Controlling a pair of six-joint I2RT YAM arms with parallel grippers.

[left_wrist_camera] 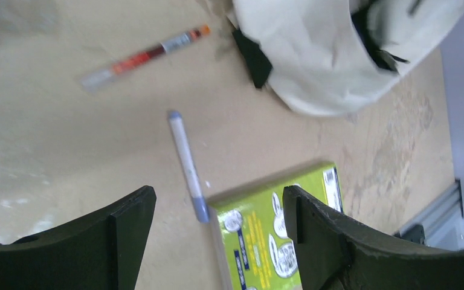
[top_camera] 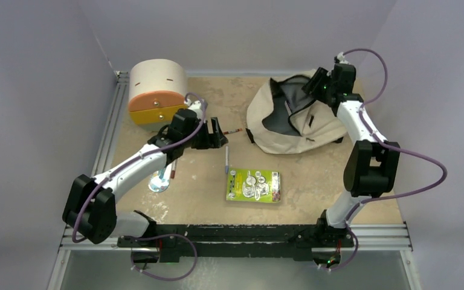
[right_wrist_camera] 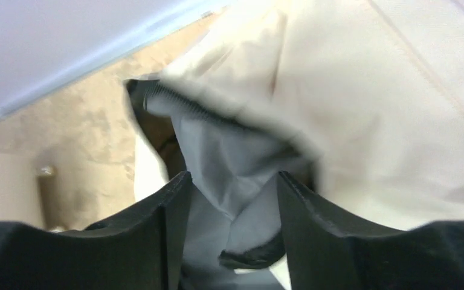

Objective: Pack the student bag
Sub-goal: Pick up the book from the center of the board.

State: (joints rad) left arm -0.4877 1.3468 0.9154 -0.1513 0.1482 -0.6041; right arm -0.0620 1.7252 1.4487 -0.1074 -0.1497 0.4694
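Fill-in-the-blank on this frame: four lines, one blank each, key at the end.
1. The right tool sits at the mouth of the ___.
2. The drawer box has an orange front above a ___ one.
3. The left tool, near the blue pen, has its jaws ___.
4. The book beside that pen has a ___ cover.
Missing words: student bag; yellow; open; green.

Worn tan worktop (top_camera: 320, 181): cream drawer box (top_camera: 156, 90) upper left, student bag (top_camera: 290, 130) upper right, green book (top_camera: 254, 185) centre, blue pen (top_camera: 227, 160) just above it, red pen (top_camera: 235, 131) left of bag, disc (top_camera: 159, 182) lower left.
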